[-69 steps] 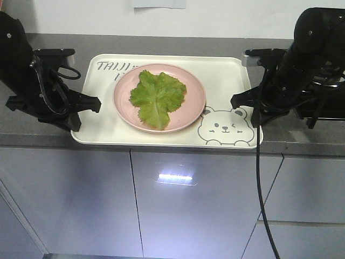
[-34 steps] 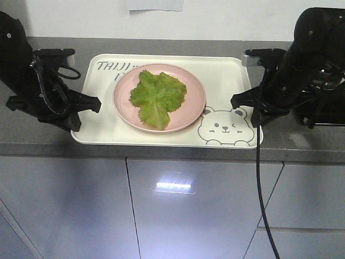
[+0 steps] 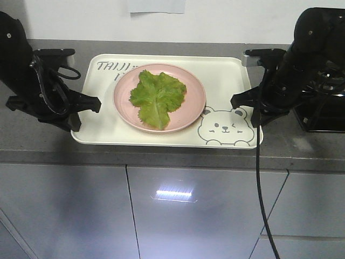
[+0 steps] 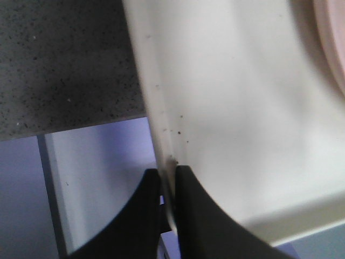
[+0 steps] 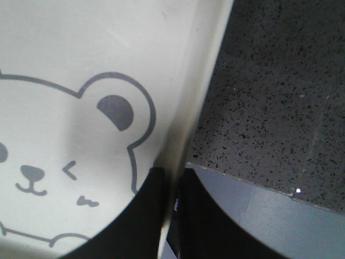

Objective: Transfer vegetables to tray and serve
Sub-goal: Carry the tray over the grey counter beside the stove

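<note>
Two claws: your left claw [image 4: 167, 174] and right claw [image 5: 171, 175] are each pinched tight on the tray [image 3: 226, 81] rim.
Risk: hold unevenly and you could tilt the tray, sliding the plate; thin rim holds may slip.
Count: one lettuce leaf [image 3: 157, 97] on one pink plate [image 3: 200, 102], on one tray, held up off the desk [image 3: 302, 141].

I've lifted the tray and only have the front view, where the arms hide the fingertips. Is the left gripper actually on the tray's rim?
Observer: Yes. In the left wrist view the left gripper is closed on the tray rim, one finger on each side.
Operator: And the right?
Observer: The right gripper pinches the rim likewise, just beside the printed bear's ear.
Operator: Is the rim clean where the left one holds?
Observer: Not quite. A few small dark specks dot it just above the fingers.
</note>
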Available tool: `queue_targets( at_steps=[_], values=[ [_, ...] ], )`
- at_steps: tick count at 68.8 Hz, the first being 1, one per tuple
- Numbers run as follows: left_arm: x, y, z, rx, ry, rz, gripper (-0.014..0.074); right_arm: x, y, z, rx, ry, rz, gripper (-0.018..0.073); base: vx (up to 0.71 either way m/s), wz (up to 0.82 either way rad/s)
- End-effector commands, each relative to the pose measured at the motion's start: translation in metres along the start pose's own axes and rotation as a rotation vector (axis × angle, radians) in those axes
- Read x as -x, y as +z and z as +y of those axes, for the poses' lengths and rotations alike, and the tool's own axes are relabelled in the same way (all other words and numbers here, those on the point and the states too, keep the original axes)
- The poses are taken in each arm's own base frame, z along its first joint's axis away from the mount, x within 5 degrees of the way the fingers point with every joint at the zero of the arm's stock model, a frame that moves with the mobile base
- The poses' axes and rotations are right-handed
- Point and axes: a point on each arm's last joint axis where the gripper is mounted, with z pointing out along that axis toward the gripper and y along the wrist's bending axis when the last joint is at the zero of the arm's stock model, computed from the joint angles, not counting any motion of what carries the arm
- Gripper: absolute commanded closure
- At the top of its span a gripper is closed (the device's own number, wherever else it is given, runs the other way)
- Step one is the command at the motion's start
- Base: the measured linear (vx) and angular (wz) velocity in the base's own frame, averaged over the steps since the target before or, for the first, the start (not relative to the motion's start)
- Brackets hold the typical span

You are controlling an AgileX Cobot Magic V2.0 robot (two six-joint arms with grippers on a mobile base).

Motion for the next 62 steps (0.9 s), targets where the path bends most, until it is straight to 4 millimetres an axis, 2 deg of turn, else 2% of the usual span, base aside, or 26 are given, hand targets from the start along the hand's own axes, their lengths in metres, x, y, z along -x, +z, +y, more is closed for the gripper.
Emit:
queue_targets(
  at_steps=[1, 62],
  values=[
    [0.0046, -0.0332, -0.0139, -0.077, 0.026, -0.147, 0.0603, 0.0021, -0.0318, 0.0086, 0.030, -0.050, -0.120, 0.0564, 0.05, 0.01],
    [0.0046, -0.0332, -0.0139, -0.077, 0.026, -0.147, 0.0603, 0.0021, -0.0318, 0.0086, 0.030, -0.050, -0.120, 0.0564, 0.06, 0.01]
  ],
)
